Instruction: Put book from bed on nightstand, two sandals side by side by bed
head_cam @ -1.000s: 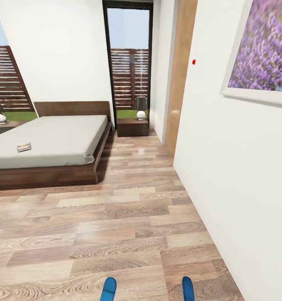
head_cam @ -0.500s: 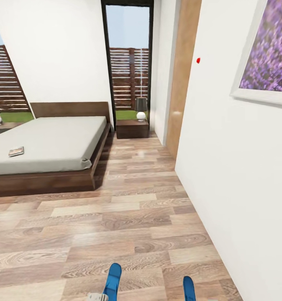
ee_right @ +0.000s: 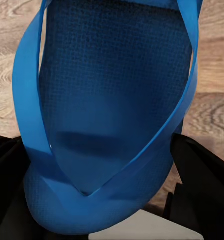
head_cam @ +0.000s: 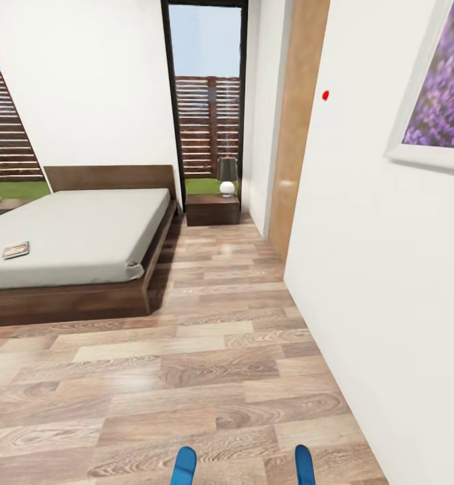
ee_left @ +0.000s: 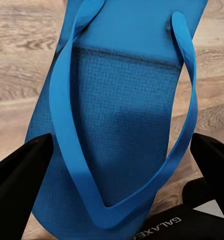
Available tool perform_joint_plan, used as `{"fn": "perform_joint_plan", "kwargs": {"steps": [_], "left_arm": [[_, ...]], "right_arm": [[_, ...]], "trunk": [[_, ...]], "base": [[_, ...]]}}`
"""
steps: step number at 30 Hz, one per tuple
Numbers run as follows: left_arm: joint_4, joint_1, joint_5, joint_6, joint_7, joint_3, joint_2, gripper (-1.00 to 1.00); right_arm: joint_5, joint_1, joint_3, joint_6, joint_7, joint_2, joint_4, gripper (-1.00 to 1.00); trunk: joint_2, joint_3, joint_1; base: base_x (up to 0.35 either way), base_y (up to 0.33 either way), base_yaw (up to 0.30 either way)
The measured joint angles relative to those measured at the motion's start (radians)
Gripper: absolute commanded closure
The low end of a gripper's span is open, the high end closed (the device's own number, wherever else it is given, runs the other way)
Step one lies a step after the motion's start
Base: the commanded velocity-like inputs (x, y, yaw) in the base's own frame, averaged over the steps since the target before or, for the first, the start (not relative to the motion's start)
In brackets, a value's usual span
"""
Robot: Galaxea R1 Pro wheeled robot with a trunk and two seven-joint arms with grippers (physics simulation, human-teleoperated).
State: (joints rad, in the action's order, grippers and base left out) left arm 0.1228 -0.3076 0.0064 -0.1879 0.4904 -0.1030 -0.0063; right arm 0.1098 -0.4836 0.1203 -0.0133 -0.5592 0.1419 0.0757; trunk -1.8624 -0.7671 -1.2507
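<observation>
Bedroom floor (head_cam: 207, 350) ahead; left gripper (ee_left: 116, 165) clamps one sandal (ee_left: 121, 115), right gripper (ee_right: 102, 180) the other sandal (ee_right: 112, 100). Drive to bed (head_cam: 72, 229), set both down parallel.

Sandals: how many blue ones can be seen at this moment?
2. One sandal is between the left gripper's fingers, the other sandal between the right gripper's fingers, both low over the wood floor.

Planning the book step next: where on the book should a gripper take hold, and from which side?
Probably the book edge nearest the bed's foot, approached from that side: it lies flat on the mattress, so only its thin edges offer a pinch.
</observation>
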Motion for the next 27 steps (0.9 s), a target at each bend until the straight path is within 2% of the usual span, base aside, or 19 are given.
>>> {"fn": "perform_joint_plan", "kwargs": {"steps": [14,18,21,25,27], "left_arm": [[-0.004,0.000,-0.002,0.000,0.000,-0.002,0.003,1.00],[-0.002,0.000,-0.003,0.001,-0.018,-0.004,0.009,1.00],[0.000,0.000,-0.004,0.002,-0.052,-0.006,0.024,1.00],[0.001,0.000,-0.006,0.003,-0.061,-0.002,0.036,1.00],[0.001,0.000,-0.023,0.004,-0.063,0.001,0.038,1.00]], "right_arm": [[0.000,0.000,0.000,0.000,0.000,0.002,0.001,1.00],[0.000,0.000,0.005,0.000,0.000,0.003,0.000,1.00],[0.000,0.000,0.006,0.000,0.000,0.003,0.000,1.00],[0.000,0.000,0.006,0.000,0.000,0.003,0.001,1.00],[0.000,0.000,0.006,0.000,0.000,0.003,0.000,1.00]], "trunk": [[0.000,0.000,0.000],[0.000,0.000,0.000],[0.000,0.000,0.000],[0.000,0.000,0.000],[0.000,0.000,0.000]], "base": [[0.285,0.000,0.000],[0.320,0.000,0.000],[0.321,0.000,0.000],[0.321,0.000,0.000],[0.321,0.000,0.000]]}}
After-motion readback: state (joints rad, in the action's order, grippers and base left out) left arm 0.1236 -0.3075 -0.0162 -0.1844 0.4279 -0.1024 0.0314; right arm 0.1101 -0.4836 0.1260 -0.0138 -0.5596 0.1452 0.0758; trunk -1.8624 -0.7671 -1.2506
